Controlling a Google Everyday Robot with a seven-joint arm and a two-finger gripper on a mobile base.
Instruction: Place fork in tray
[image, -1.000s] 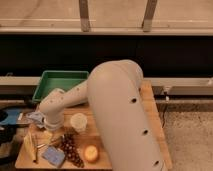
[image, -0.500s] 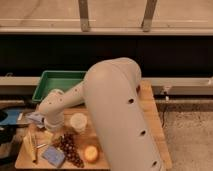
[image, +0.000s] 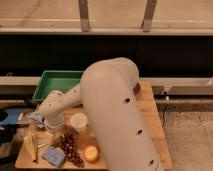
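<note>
Fork (image: 42, 145): slim and silvery, lying flat on the front left part of a wooden table (image: 150, 120), just beside a yellow banana and left of a bunch of dark grapes (image: 70, 147); small and faint, exact outline hard to make out. Outside the green tray (image: 56, 80) and well apart from it. Green tray: large, shallow and rectangular with a raised rim, at the back left of the table, its right end hidden behind the arm. Robot arm (image: 117, 110): thick, pale and rounded, filling the middle of the view, rising from the front right, then bending down and reaching leftward over the table. Gripper (image: 41, 120): at the end of that arm, low over the left side of the table, between the tray behind it and the fork in front of it; whether open or closed, impossible to tell. White cup (image: 78, 121): upright, near the middle of the table, just to the right of the gripper and behind the grapes. Round orange fruit (image: 91, 152): near the front edge, just right of the grapes. Small blue square pad (image: 53, 156): also at the front edge, just left of the grapes and close to the fork. Behind the table, a dark wall under a pale ledge; to the right, speckled floor.
</note>
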